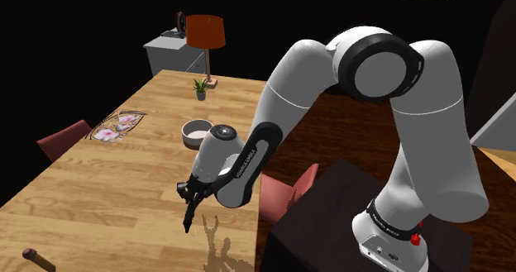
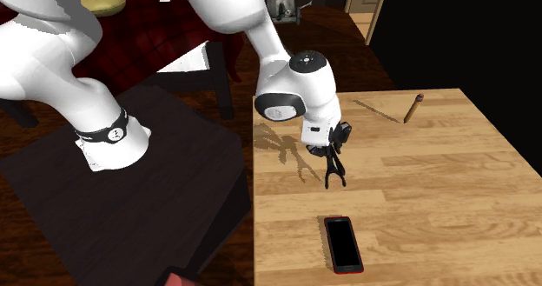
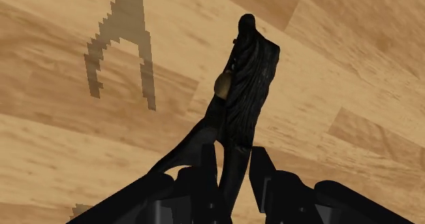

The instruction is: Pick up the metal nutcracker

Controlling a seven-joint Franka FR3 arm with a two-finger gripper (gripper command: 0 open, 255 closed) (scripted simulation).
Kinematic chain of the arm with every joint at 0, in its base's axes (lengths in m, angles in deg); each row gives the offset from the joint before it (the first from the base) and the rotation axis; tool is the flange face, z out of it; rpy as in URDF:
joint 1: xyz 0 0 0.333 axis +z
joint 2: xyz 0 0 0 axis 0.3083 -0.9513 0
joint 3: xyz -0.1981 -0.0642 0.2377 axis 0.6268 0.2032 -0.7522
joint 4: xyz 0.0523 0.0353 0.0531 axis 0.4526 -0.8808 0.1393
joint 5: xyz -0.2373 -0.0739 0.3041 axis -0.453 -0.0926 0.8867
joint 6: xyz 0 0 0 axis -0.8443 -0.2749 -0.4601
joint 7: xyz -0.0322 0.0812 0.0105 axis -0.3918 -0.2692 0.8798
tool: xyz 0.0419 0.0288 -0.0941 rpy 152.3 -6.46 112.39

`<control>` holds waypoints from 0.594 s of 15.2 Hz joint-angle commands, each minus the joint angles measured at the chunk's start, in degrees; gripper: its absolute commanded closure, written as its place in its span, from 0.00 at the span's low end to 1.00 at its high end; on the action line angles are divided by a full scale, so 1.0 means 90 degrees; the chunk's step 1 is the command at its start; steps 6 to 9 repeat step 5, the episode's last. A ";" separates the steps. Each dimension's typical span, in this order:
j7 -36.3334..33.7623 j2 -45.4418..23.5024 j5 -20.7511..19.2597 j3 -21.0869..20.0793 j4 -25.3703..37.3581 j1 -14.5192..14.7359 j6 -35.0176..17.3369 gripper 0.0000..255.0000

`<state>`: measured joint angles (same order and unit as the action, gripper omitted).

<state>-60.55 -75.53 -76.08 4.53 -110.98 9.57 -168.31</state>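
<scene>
The nutcracker (image 1: 188,216) is a black two-legged tool, lying flat on the wooden table (image 1: 99,188). My gripper (image 1: 193,193) is open above it. In the second exterior view the nutcracker (image 2: 333,169) lies below the gripper (image 2: 335,143) near the table's stand-side edge. The gripper casts a shadow on the boards, and the nutcracker is on the surface. In the wrist view the fingers (image 3: 204,163) are open over the nutcracker (image 3: 244,93), which lies on the wood.
A red-cased phone (image 2: 343,243) lies near the nutcracker. A brown stick (image 2: 414,107) rests farther along the table. A white bowl (image 1: 197,131), a small plant (image 1: 201,88), a lamp (image 1: 205,35) and a flowered plate (image 1: 116,128) stand farther away. Red chairs (image 1: 62,138) flank the table.
</scene>
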 commanded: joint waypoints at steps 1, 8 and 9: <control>0.0003 0.0191 0.0008 -0.0028 -0.0076 -0.0035 0.0117 1.00; -0.0001 0.0376 0.0019 -0.0050 -0.0132 -0.0054 0.0246 1.00; -0.0001 0.0376 0.0019 -0.0050 -0.0132 -0.0054 0.0246 1.00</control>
